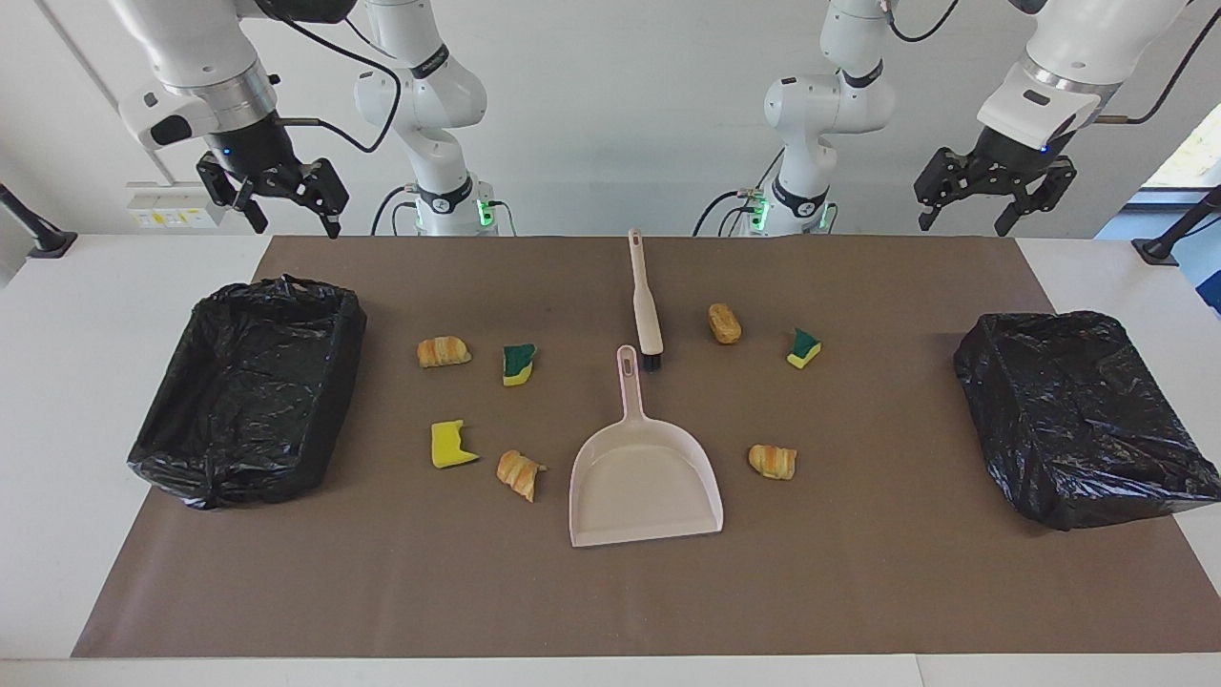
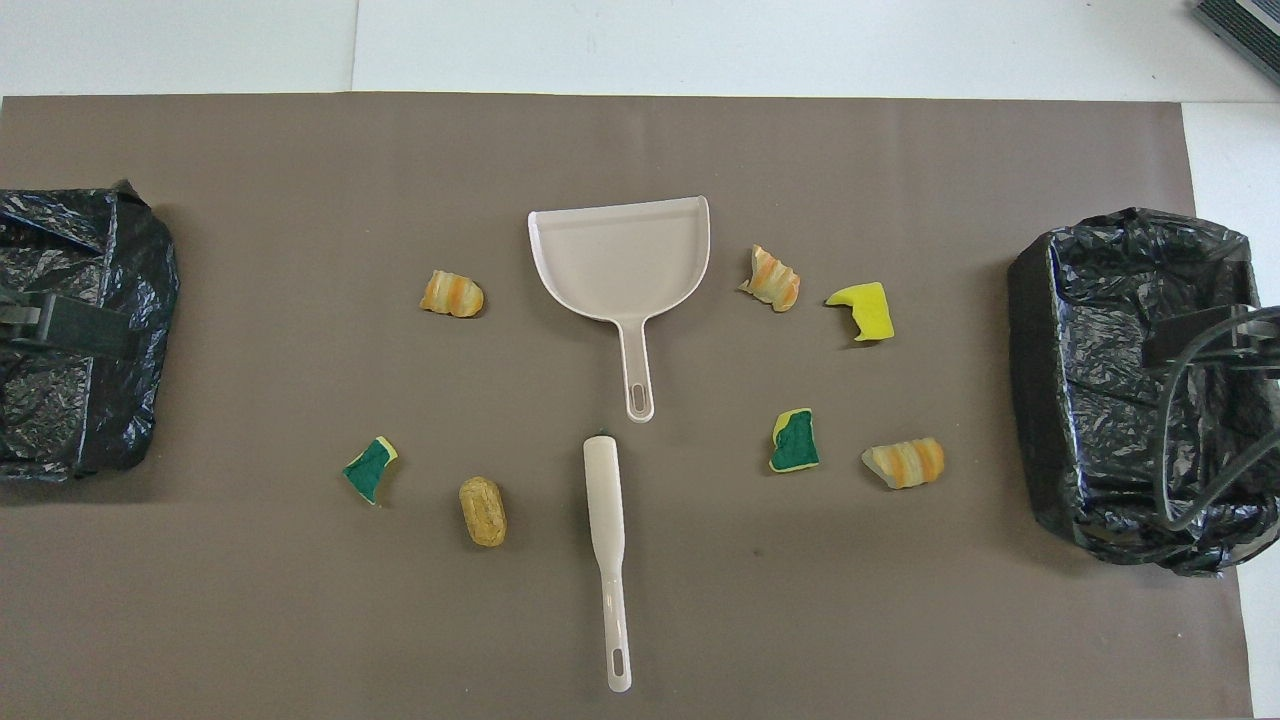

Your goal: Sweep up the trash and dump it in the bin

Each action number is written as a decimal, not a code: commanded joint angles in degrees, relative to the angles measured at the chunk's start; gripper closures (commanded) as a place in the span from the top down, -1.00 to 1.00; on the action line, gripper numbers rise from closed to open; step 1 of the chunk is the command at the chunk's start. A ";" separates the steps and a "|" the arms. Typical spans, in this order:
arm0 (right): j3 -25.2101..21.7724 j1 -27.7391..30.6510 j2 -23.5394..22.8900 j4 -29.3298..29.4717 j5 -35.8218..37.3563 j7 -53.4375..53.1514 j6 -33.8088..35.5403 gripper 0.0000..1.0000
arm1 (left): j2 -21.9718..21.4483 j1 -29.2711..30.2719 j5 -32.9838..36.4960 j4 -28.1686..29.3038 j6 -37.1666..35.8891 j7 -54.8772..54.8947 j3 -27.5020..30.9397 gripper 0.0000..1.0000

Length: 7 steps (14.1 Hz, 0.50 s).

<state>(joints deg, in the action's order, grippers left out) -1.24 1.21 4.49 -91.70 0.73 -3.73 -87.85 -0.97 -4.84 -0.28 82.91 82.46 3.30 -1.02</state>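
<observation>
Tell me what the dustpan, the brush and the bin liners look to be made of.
Dustpan: likely moulded plastic, smooth beige, one piece with a hanging slot in the handle. Brush: matching beige plastic handle, dark bristles at its end. Bin liners: thin black plastic film, crinkled and glossy with highlights.

One camera looks from high across the table toward both raised grippers; another looks steeply down from above them. Both share the brown mat [image 1: 858, 592].
</observation>
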 commanded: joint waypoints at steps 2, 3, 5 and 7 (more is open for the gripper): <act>0.19 0.90 0.79 -1.11 0.32 -0.58 -0.13 1.00 | -0.18 0.71 -0.25 -0.74 -0.73 0.30 -0.21 1.00; 0.27 0.90 0.79 -0.77 0.23 -0.58 0.05 1.00 | -0.26 0.71 -0.42 -0.74 -0.90 0.30 -0.21 1.00; 0.71 0.11 1.05 -0.94 0.15 0.29 -0.04 1.00 | -0.27 0.71 -0.42 -0.65 -1.17 -0.13 -0.21 1.00; 0.80 -0.07 2.36 -3.82 -0.64 3.45 0.22 1.00 | -0.61 0.71 -0.43 -0.56 -1.78 -0.22 -0.30 1.00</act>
<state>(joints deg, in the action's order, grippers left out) -0.78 1.04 4.68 -91.90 0.67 -2.94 -87.52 -1.01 -4.84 -0.28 82.83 82.20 3.29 -0.95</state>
